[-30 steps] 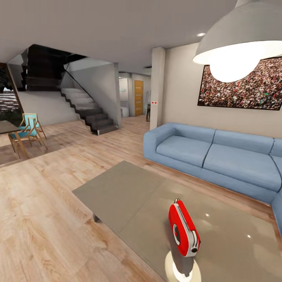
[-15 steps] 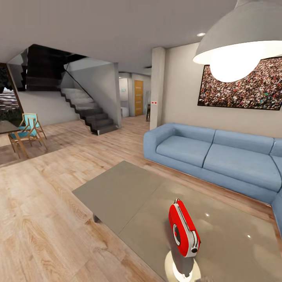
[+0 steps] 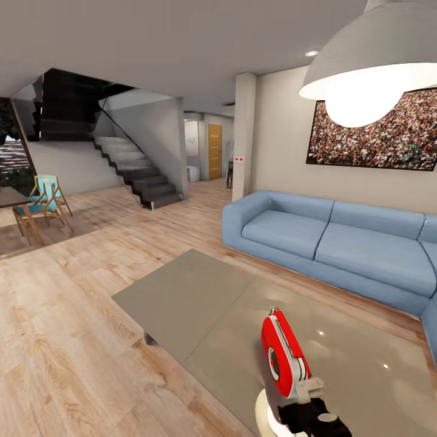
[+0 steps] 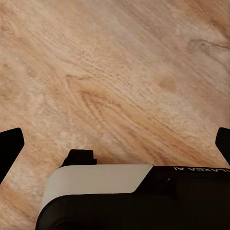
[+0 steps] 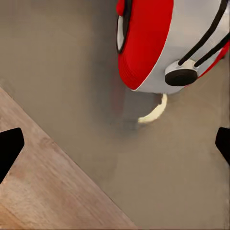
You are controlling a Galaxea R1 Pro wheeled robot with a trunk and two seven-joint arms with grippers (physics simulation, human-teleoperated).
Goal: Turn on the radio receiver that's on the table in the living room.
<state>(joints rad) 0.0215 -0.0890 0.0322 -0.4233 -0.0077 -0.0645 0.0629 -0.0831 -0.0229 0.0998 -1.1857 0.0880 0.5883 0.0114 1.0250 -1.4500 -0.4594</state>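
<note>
R claw (image 3: 315,419) now up beside radio (image 3: 284,354).

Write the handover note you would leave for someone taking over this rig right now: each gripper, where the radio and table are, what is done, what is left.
Right gripper: open, empty, close beside the radio receiver, not touching as far as the views show.
Left gripper: open, empty, over wood floor.
Radio: upright near the front edge of the grey table, blue sofa beyond.
Done: robot is at the table, right arm at the radio.
Left: reach the radio and switch it on. Nothing visible shows it is on.
</note>
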